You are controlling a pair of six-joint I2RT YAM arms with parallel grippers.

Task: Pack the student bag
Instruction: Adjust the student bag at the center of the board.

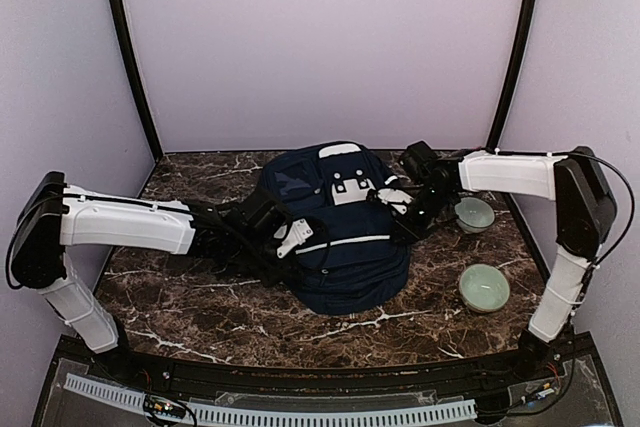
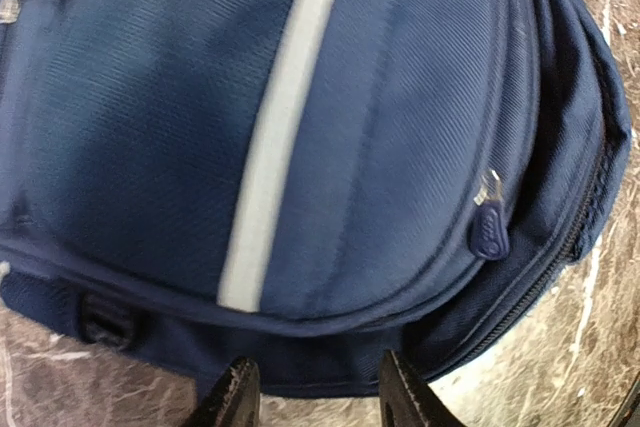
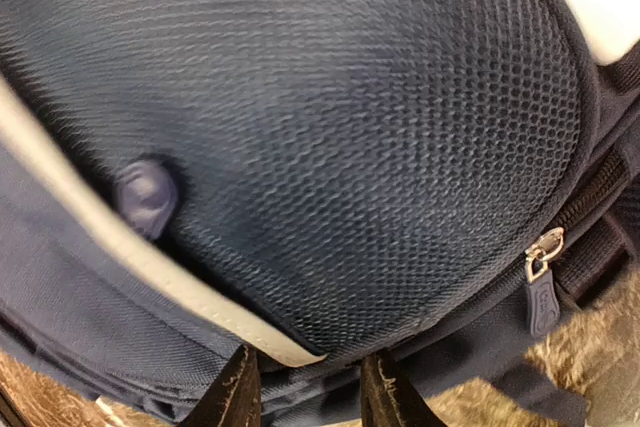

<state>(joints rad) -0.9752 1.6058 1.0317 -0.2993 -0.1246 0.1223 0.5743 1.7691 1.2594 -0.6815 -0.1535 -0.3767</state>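
Bag mid-counter, long axis running away from bases, lying between both hands. Left hand at its left flank, fingers apart, nothing clamped. Right hand at right flank, fingers apart astride bag edge; grip unclear. Both about equally near.

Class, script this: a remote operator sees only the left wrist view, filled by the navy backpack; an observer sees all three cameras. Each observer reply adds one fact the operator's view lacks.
Operator: Anything beside the student bag?
Observer: Two pale green bowls to its right, a far bowl and a near bowl.
Operator: Where's the right gripper?
Observer: At the bag's mesh panel, jaws apart at its lower edge; grip unclear.
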